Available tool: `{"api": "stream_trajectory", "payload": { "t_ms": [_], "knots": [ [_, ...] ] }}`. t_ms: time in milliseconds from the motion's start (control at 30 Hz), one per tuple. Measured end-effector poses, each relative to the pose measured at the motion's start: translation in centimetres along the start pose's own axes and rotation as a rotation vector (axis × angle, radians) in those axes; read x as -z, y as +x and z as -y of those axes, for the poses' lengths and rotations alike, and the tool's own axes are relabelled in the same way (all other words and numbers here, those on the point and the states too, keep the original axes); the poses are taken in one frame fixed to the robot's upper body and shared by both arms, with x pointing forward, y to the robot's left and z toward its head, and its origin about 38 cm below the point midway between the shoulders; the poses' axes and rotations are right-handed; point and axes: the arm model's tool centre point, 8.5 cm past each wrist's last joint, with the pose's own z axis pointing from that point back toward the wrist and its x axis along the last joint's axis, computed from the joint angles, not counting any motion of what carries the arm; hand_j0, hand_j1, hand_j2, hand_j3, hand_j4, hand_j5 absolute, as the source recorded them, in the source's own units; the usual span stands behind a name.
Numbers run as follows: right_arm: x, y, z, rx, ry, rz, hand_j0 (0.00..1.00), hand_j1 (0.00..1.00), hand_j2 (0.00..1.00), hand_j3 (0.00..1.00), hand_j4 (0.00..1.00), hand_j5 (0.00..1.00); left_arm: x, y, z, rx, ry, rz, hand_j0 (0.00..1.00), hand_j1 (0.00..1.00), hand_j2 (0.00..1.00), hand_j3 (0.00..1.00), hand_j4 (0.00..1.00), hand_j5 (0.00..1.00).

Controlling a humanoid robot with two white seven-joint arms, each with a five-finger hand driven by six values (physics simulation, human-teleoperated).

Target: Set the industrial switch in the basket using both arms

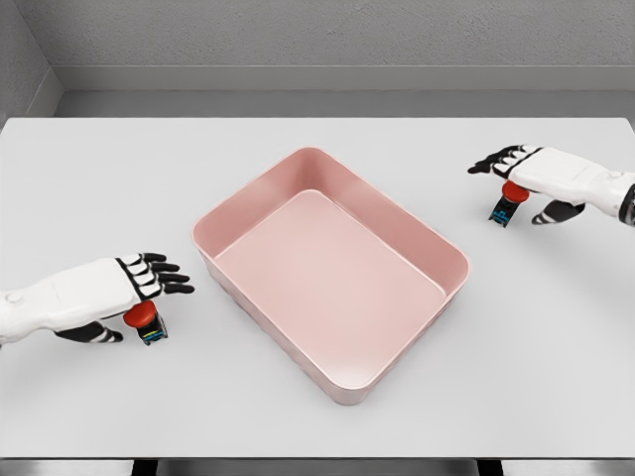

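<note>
- Two industrial switches were present. The left switch (149, 324), with a red mushroom-shaped button on a dark body, stood on the table near the front left, well apart from the basket.
- The right switch (507, 202), of the same kind, stood on the table at the far right, tilted slightly, also well apart from the basket.
- The left hand (134, 288) lay directly over the left switch, its palm touching or just above the red cap. The dark-tipped fingers (164, 274) were extended and slightly spread toward the basket; the thumb (94, 334) reached under the palm beside the switch. Whether the switch was actually gripped could not be told.
- The right hand (536, 177) lay over the right switch in the same manner, with fingers (494, 161) stretched out toward the left and the thumb (558, 211) hanging below the palm, just beside the switch body. A firm grasp could not be confirmed here either.
- The basket (260, 190), a pink rectangular tray with rounded corners and raised walls, sat at the middle of the table, turned diagonally, between the two hands. Its floor held nothing.
- The table (317, 426) was a plain white surface; a grey wall (317, 40) rose behind it.
</note>
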Motion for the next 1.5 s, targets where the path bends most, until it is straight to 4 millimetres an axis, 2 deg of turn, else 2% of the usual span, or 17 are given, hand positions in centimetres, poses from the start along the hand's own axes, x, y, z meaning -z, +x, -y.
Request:
{"api": "stream_trajectory", "payload": {
  "t_ms": [67, 233, 300, 600, 700, 933, 1300, 1500],
  "knots": [
    [0.3, 0.1, -0.3, -0.002, 0.006, 0.002, 1.00, 1.00, 1.00, 1.00, 1.00, 1.00, 0.1, 0.1, 0.0, 0.001, 0.000, 0.003, 0.98, 0.98, 0.98, 0.98, 0.98, 0.98],
    [0.8, 0.4, -0.7, -0.006, 0.019, 0.010, 1.00, 1.00, 1.00, 1.00, 1.00, 1.00, 0.1, 0.2, 0.0, 0.005, -0.013, 0.006, 0.83, 0.83, 0.83, 0.83, 0.83, 0.83],
    [0.8, 0.3, -0.8, -0.007, 0.025, 0.006, 1.00, 1.00, 1.00, 1.00, 1.00, 1.00, 0.1, 0.1, 0.0, 0.007, -0.017, 0.005, 0.79, 0.79, 0.79, 0.79, 0.79, 0.79],
    [1.0, -0.4, -1.5, -0.003, 0.049, -0.019, 1.00, 1.00, 1.00, 1.00, 1.00, 1.00, 0.0, 0.1, 0.1, 0.008, -0.035, 0.003, 0.73, 0.73, 0.73, 0.73, 0.73, 0.73],
    [1.1, -0.7, -1.2, -0.007, 0.046, -0.027, 1.00, 1.00, 1.00, 1.00, 1.00, 1.00, 0.0, 0.0, 0.2, 0.008, -0.038, 0.001, 0.73, 0.73, 0.73, 0.73, 0.73, 0.73],
    [1.6, -0.9, -1.9, 0.000, 0.063, -0.039, 1.00, 1.00, 1.00, 1.00, 1.00, 1.00, -0.2, 0.0, 0.1, 0.008, -0.041, -0.001, 0.65, 0.65, 0.65, 0.65, 0.65, 0.65],
    [2.0, -1.6, -1.3, -0.025, 0.052, -0.065, 1.00, 1.00, 1.00, 1.00, 1.00, 1.00, -0.2, -0.1, 0.1, 0.007, -0.042, -0.003, 0.55, 0.55, 0.55, 0.55, 0.55, 0.55],
    [2.9, -1.2, -1.0, -0.037, 0.053, -0.051, 1.00, 1.00, 1.00, 1.00, 1.00, 1.00, -0.3, -0.1, 0.1, 0.007, -0.042, -0.004, 0.55, 0.55, 0.55, 0.55, 0.55, 0.55]
  ]
}}
